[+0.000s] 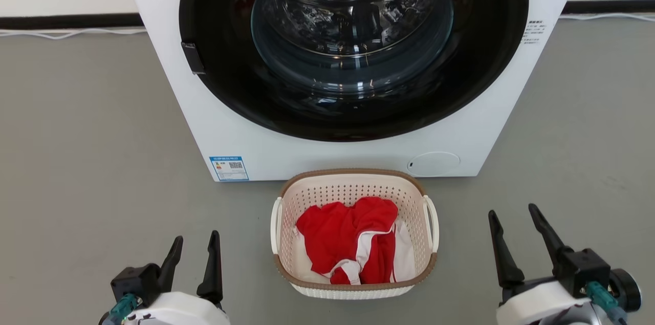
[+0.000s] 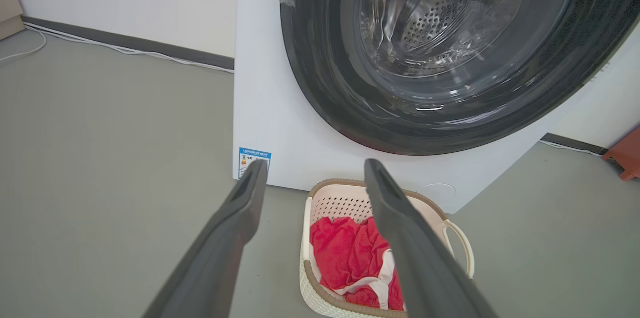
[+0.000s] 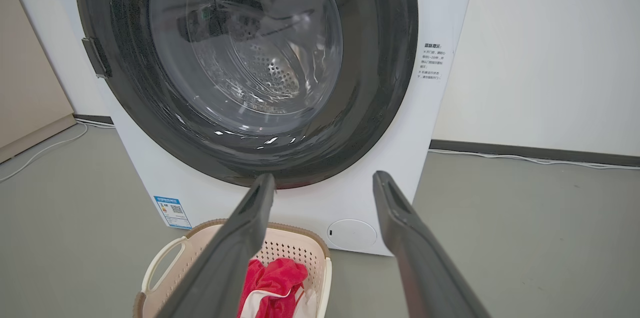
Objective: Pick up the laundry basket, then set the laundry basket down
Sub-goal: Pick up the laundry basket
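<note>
Right, the white washer is standing on the grey floor with its round door facing the robot, and the laundry basket is sitting on the floor just in front of it, midway between the two grippers. A red garment with white trim is lying inside the basket. The left gripper and right gripper are hovering either side of the basket, clear of its handles, fingers spread and grasping nothing.

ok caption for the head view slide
Open left gripper and right gripper flank the laundry basket of red clothing before a washer
</note>
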Robot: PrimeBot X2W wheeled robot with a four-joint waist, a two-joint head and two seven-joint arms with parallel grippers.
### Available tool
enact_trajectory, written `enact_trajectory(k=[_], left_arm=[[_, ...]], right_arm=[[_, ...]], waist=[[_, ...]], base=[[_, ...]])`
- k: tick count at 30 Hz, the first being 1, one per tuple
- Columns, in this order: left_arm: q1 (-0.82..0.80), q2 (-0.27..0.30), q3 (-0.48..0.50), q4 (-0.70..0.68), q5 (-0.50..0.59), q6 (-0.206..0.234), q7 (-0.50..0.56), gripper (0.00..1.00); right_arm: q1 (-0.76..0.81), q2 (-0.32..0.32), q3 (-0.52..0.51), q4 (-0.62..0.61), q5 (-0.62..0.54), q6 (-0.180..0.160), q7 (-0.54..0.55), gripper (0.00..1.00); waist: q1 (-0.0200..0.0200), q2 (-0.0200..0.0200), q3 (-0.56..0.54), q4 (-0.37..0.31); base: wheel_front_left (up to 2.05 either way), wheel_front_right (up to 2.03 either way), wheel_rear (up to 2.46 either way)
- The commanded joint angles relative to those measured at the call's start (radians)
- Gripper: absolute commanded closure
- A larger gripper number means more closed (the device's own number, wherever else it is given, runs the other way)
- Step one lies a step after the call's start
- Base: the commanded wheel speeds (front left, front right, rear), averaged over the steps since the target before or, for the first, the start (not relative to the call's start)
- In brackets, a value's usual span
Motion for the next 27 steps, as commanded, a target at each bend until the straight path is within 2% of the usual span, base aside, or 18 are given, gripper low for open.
enact_trajectory(k=[1,9,14,17,27], left_arm=[[-0.06,0.012,0.027,-0.021,0.009,0.007,-0.009,0.0],[-0.113,0.012,0.006,0.021,0.015,-0.004,-0.009,0.0],[-0.204,0.012,-0.038,0.159,0.018,-0.016,-0.009,0.0],[-0.267,0.012,-0.051,0.235,-0.019,-0.026,-0.009,0.0],[-0.48,0.012,-0.157,0.479,-0.032,-0.043,-0.008,0.0]], right_arm=[[-0.055,-0.011,0.015,-0.015,0.009,0.007,-0.013,0.0],[-0.107,-0.006,-0.016,0.061,0.001,0.007,-0.013,0.0],[-0.207,-0.003,-0.021,0.242,-0.013,0.007,-0.005,0.0],[-0.275,-0.008,-0.023,0.332,-0.033,0.007,0.021,0.0],[-0.469,-0.007,-0.038,0.554,-0.065,0.007,0.054,0.0]], waist=[[-0.0001,-0.0001,0.011,-0.001],[-0.0001,-0.0001,0.063,0.003],[-0.0001,-0.0001,0.124,0.006],[-0.0001,-0.0001,0.166,0.005],[-0.0001,-0.0001,0.314,0.019]], base=[[0.0,0.0,0.0],[0.0,0.0,0.0],[0.0,0.0,0.0],[0.0,0.0,0.0],[0.0,0.0,0.0]])
